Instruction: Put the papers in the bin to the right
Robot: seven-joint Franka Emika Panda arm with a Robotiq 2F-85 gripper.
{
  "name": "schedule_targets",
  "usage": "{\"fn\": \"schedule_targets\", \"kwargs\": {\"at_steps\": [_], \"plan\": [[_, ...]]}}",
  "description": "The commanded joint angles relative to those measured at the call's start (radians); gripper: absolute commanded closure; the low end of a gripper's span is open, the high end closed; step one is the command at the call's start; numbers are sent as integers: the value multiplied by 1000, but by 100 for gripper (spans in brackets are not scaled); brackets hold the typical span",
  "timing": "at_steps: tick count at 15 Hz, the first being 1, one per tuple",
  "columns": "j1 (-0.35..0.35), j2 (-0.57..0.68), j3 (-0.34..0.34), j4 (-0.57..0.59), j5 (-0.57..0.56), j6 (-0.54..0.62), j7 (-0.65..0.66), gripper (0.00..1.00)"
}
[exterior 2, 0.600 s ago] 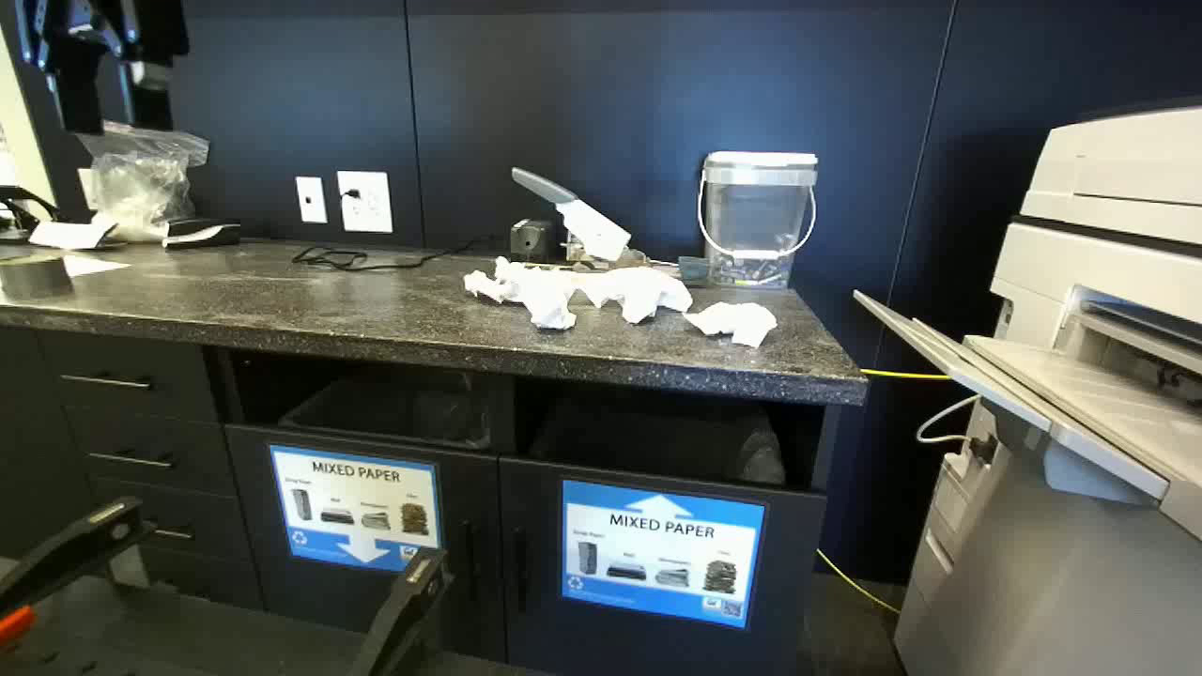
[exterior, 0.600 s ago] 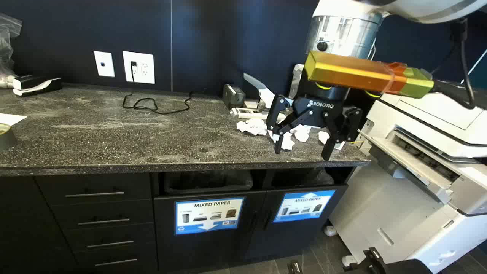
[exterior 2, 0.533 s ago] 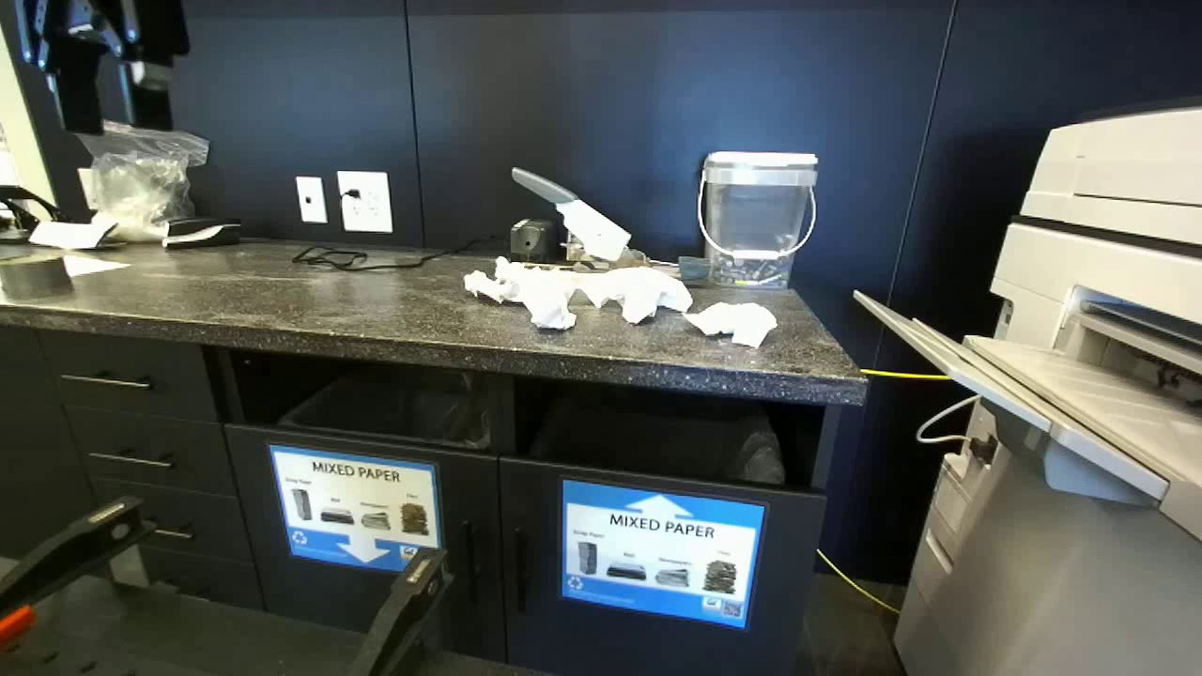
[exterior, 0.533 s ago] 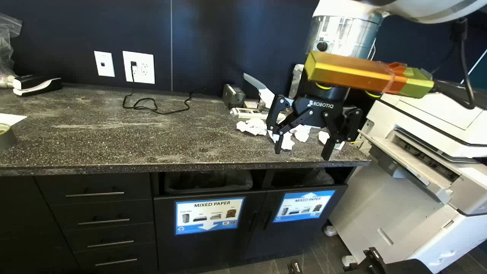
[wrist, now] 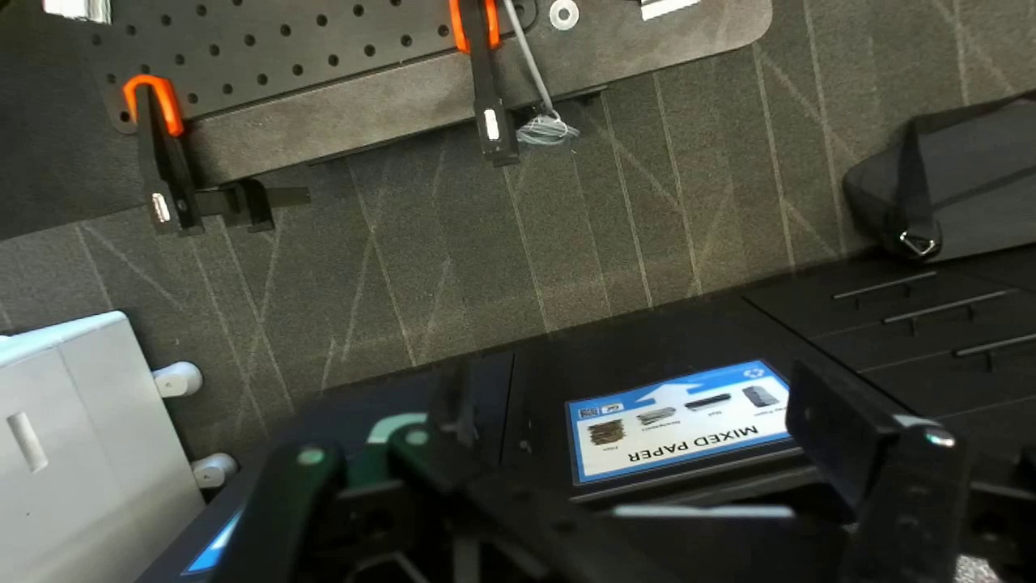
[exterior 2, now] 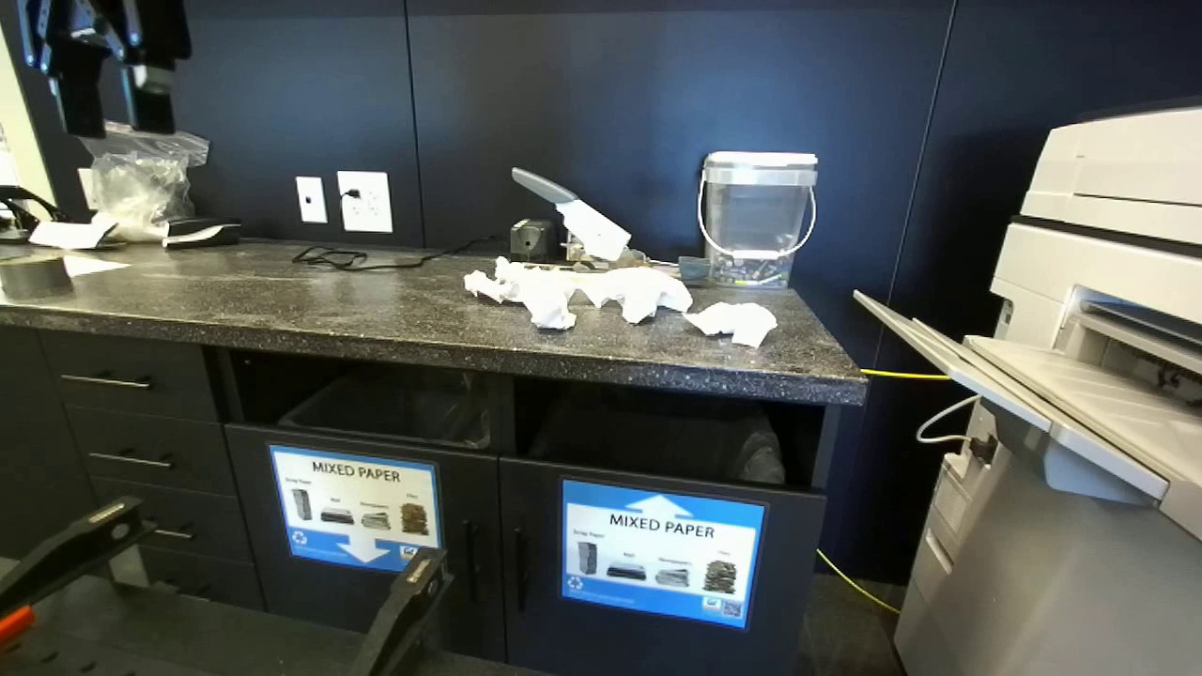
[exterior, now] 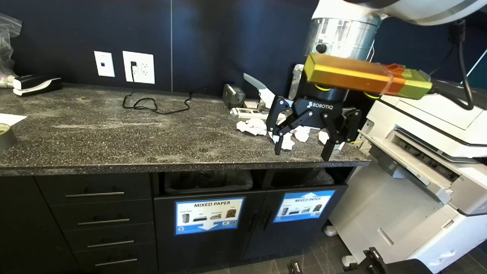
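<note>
Several crumpled white papers lie on the dark countertop near its right end; they show in both exterior views, at the papers (exterior 2: 639,289) and the papers (exterior: 253,126). The right bin (exterior 2: 762,453) sits in the cabinet under the counter, behind a door marked MIXED PAPER; its lined rim also shows in an exterior view (exterior: 321,177). My gripper (exterior: 302,150) is open with nothing between its fingers, pointing down above and in front of the counter. It shows at the upper left in an exterior view (exterior 2: 117,111). The wrist view shows the open gripper (wrist: 643,417) over the cabinet fronts, with no paper in sight.
A left bin (exterior 2: 474,434) stands beside the right one. Behind the papers are a knife-shaped item (exterior 2: 593,227), a black box (exterior 2: 532,240) and a clear bucket (exterior 2: 759,211). A large printer (exterior: 411,182) stands at the right. A bench with clamps (exterior 2: 404,610) is in front.
My gripper has moved down very slightly and stays open. The papers and bins have not moved.
</note>
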Motion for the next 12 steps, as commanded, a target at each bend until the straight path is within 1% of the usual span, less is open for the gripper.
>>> {"fn": "schedule_targets", "kwargs": {"at_steps": [1,3,5,7,10,12], "plan": [[2,53,-6,23,-27,56,-3,0],[-2,85,0,30,-65,136,-23,0],[-11,127,7,42,-139,230,-40,0],[-22,182,-1,52,-221,353,-76,0],[-44,299,-31,82,-326,543,-166,0],[-61,396,-68,117,-385,671,-256,0]]}}
